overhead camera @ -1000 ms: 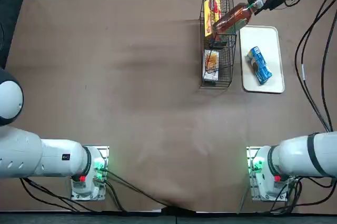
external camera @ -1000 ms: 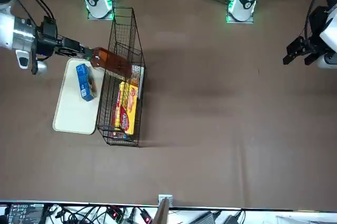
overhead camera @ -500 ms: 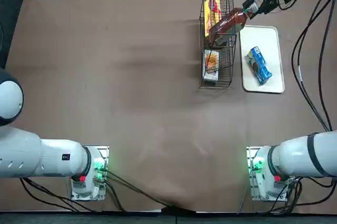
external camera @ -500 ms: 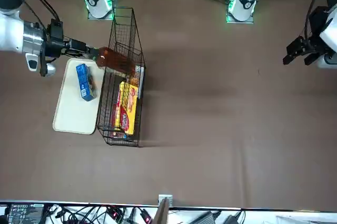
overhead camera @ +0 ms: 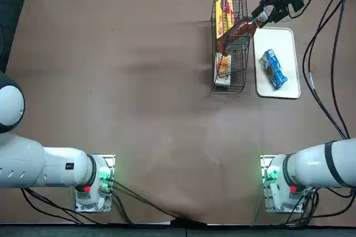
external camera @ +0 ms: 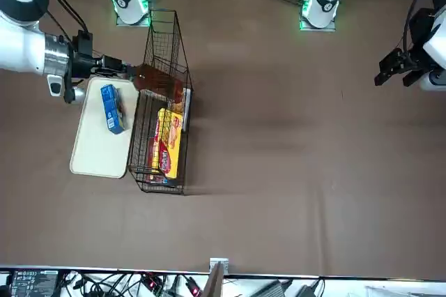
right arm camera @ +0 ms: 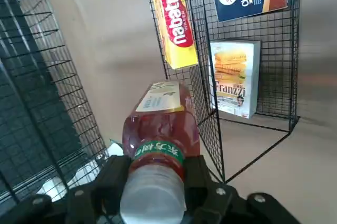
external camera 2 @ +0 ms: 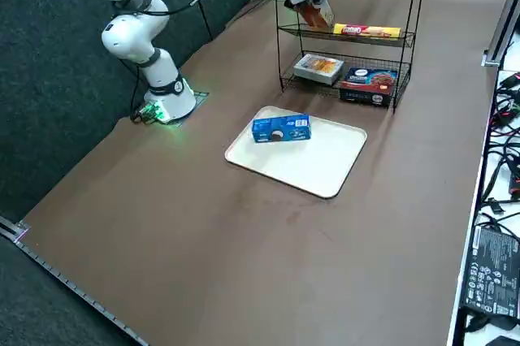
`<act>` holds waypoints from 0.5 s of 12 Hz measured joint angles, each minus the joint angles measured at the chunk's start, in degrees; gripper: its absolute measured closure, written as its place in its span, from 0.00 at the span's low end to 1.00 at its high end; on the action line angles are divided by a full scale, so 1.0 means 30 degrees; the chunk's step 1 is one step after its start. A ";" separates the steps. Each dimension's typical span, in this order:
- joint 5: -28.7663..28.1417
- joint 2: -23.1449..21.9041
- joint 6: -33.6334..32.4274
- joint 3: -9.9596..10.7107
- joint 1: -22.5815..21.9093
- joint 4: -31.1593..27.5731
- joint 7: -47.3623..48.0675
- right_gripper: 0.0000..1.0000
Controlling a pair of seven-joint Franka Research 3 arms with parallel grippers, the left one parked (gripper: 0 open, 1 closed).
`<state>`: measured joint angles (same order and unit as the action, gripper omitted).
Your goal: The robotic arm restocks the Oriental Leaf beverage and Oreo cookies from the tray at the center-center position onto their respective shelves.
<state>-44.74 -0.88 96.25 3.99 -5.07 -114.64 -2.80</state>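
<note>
The Oreo cookies (overhead camera: 273,69) lie on the tray (overhead camera: 290,88), just right of the shelves (overhead camera: 229,78).

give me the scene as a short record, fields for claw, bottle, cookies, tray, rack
claw: right claw shut on the tea bottle's neck, at the rack's side
bottle: Oriental Leaf tea bottle held lying, base poking into the rack
cookies: blue Oreo packet lying on the tray
tray: cream tray beside the rack
rack: black wire rack holding yellow and other snack boxes

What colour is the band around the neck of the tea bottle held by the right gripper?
Green with white characters, on the Oriental Leaf beverage; clearest in the right wrist view.
</note>
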 joint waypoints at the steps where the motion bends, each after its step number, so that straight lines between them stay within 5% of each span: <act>1: -0.0004 0.0023 0.0057 0.0000 -0.0037 -0.0092 0.0000 0.42; 6: -0.0044 0.0146 0.0092 0.0001 -0.0261 -0.0170 0.0000 0.42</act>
<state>-44.87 -0.45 96.53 3.99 -5.86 -115.15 -2.80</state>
